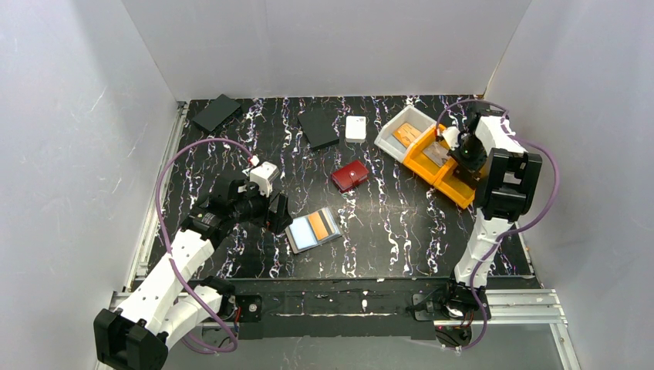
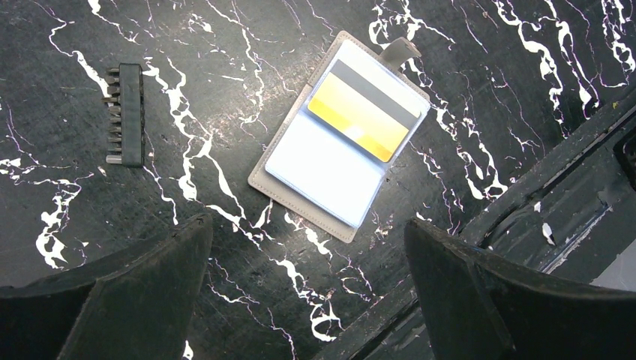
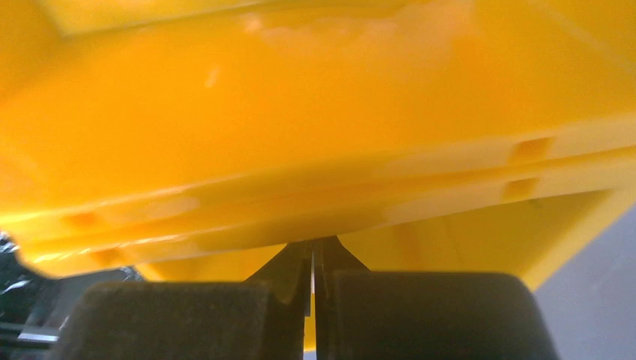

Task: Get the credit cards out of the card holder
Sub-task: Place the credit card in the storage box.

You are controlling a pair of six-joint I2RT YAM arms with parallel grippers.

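The grey card holder (image 1: 333, 223) lies open on the black marbled table, near the front middle. An empty light blue sleeve (image 1: 302, 233) sits in its left half and the orange card (image 1: 320, 224) in its right half. In the left wrist view the holder (image 2: 300, 196) lies just ahead of my fingers, with the orange card (image 2: 360, 112), the light blue sleeve (image 2: 330, 176) and the closure tab (image 2: 401, 49). My left gripper (image 1: 278, 213) is open and empty just left of the holder, not touching it (image 2: 307, 229). My right gripper (image 1: 453, 151) is shut, hard against a yellow bin (image 3: 313, 244).
A dark red case (image 1: 349, 176) lies behind the holder. Two flat black squares (image 1: 217, 112) (image 1: 318, 127) and a small white box (image 1: 355, 128) lie at the back. A white bin (image 1: 385, 139) and two yellow bins (image 1: 428, 171) stand back right. A bit holder (image 2: 127, 114) lies left of the card holder.
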